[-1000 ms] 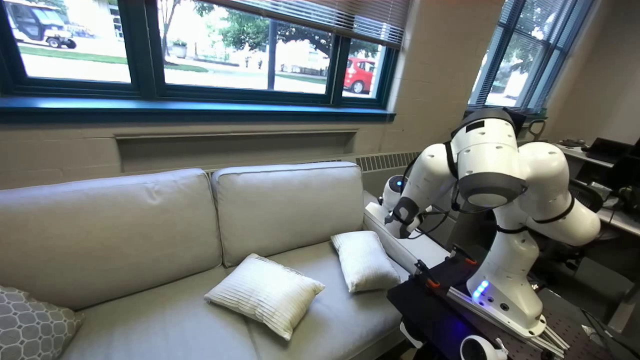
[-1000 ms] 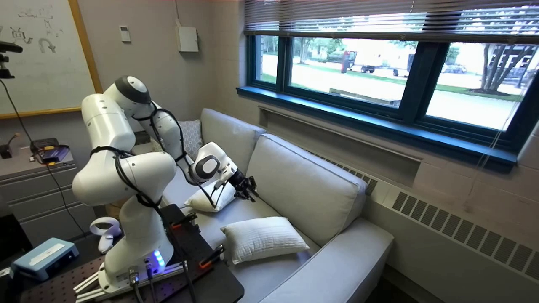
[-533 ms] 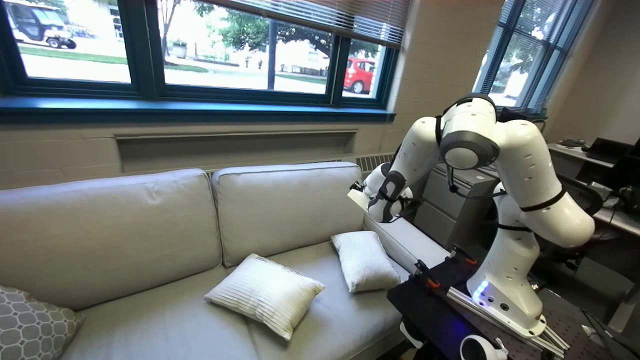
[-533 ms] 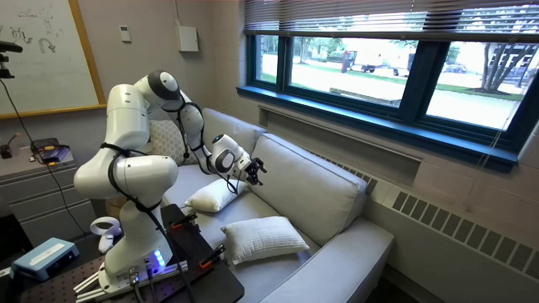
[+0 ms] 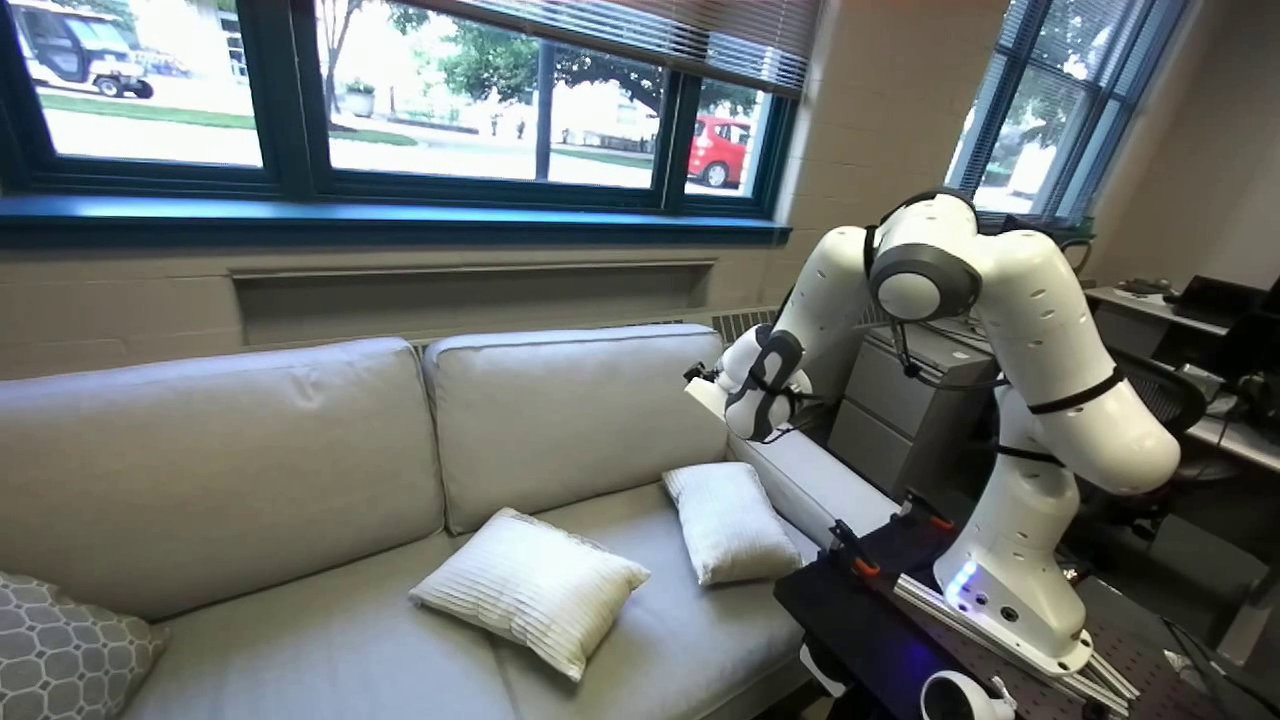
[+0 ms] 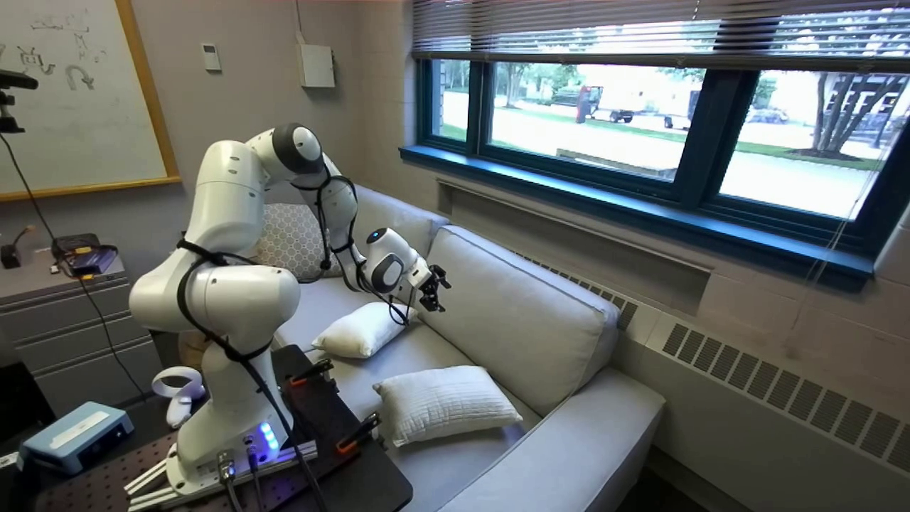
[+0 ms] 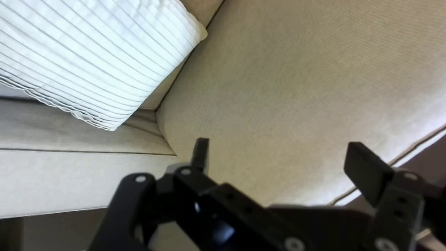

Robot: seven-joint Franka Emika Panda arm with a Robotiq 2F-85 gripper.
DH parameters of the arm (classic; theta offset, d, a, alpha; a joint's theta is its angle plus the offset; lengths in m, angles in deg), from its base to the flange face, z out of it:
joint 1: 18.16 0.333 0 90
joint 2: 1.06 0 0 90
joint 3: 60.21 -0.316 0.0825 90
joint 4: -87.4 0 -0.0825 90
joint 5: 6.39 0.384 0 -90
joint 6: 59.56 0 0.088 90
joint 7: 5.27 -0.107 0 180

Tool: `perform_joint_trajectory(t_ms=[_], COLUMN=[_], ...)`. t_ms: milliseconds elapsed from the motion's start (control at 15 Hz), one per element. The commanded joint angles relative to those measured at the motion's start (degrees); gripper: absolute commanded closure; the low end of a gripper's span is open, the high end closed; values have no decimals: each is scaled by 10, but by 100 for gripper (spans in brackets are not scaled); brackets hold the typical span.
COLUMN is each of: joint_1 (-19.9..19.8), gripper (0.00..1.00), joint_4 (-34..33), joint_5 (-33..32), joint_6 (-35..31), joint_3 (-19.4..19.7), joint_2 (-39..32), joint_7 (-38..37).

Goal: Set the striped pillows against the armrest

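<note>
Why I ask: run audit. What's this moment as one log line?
gripper: open, empty; striped pillows: both on sofa seat, one near armrest, one farther; placement: incomplete

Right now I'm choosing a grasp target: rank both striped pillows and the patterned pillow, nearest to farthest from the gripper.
In an exterior view:
1. Armrest-side striped pillow, rightmost
2. Middle striped pillow, between the others
3. Patterned pillow, far left

Arm [image 6: 245, 295] bent high, gripper [image 7: 278, 146] spread
Above its base [image 5: 1030, 590], the arm crooks at the elbow [image 6: 293, 148] and slopes down to the wrist [image 6: 389, 267]; the black fingers [image 7: 367, 170] stand wide apart.
</note>
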Motion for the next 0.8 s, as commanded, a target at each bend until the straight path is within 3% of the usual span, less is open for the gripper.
perform_joint_trajectory(t_ms=[0,133,467,533,733], joint_1=[-23,-42,-158,-164,-129], gripper=[0,0,0,0,0], joint_4=[-21,-45,-123,-138,-167], joint_5=[51,53,5,1,-21], joint_6=[17,41,127,153,220], joint_3=[-34,-61,-196,-201,-141], joint_2=[1,-7,-23,-36,-83], joint_7=[70,101,193,207,209])
